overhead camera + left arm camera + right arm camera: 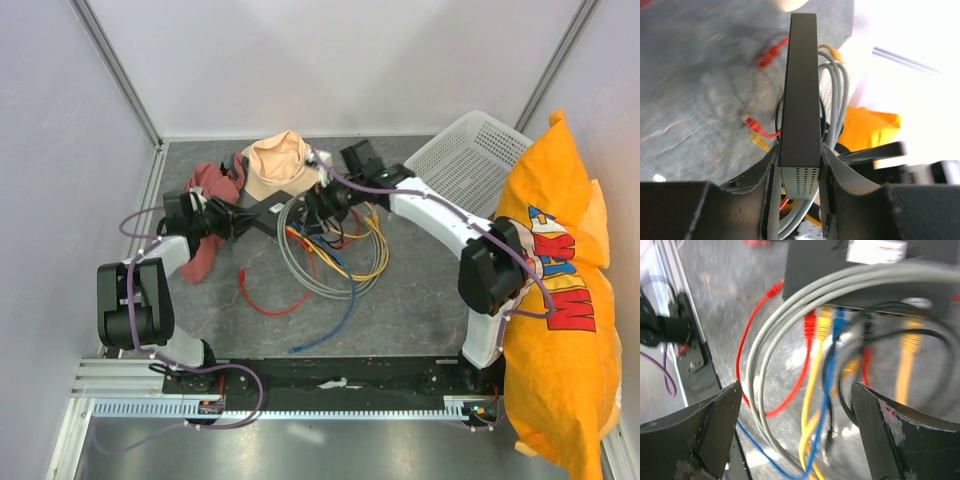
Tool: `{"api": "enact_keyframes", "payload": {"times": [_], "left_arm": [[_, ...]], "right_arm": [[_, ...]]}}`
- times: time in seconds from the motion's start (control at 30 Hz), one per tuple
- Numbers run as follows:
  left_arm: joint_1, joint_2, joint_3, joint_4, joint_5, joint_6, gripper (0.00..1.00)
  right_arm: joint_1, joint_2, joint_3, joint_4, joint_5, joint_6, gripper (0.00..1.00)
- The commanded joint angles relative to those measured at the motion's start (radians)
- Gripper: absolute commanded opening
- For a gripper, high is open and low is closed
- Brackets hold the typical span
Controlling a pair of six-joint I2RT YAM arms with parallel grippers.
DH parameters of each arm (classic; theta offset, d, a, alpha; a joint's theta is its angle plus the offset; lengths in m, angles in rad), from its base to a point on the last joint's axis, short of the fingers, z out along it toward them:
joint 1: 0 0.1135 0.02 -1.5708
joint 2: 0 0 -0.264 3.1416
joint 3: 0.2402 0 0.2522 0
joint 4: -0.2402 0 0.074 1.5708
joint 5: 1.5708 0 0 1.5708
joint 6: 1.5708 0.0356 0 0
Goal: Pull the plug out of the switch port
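Note:
The switch (pixel 268 221), a flat black box, is held on edge above the table by my left gripper (pixel 222 220). In the left wrist view the fingers (pixel 832 175) clamp the switch (pixel 800 100) at its vented end, either side of the left gripper (pixel 799 181). In the right wrist view the switch (pixel 820 265) shows its port side with a red plug (pixel 810 325), a yellow plug (pixel 824 322), a blue plug (pixel 839 320) and a further yellow plug (pixel 911 342) seated. My right gripper (pixel 797 407) is open just short of the ports, with hanging cables between its fingers but nothing gripped. It also shows in the top view (pixel 326 204).
Grey cable loops (pixel 300 265), yellow, blue and black cables hang from the switch to the table. A loose red cable (pixel 265 300) lies in front. A peach hat (pixel 278 165) and red cloth (pixel 205 255) lie behind and left. A white basket (pixel 470 150) and an orange bag (pixel 560 300) are at the right.

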Motion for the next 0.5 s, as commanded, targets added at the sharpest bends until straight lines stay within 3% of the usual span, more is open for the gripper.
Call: {"api": "enact_keyframes", "payload": {"times": [0.0, 0.07, 0.27, 0.47], "left_arm": [[-0.001, -0.012, 0.193, -0.126, 0.051, 0.167, 0.02], [-0.001, -0.024, 0.252, -0.254, -0.01, 0.221, 0.02], [-0.004, -0.058, 0.298, -0.468, -0.096, 0.152, 0.02], [-0.007, -0.064, 0.352, -0.594, -0.161, 0.034, 0.02]], "right_arm": [[-0.092, -0.124, 0.062, -0.056, -0.036, -0.042, 0.98], [-0.104, -0.15, 0.045, -0.055, -0.013, -0.062, 0.98], [-0.101, -0.284, -0.036, -0.05, 0.097, -0.205, 0.98], [0.142, -0.478, -0.265, 0.241, 0.56, -0.381, 0.98]]}}
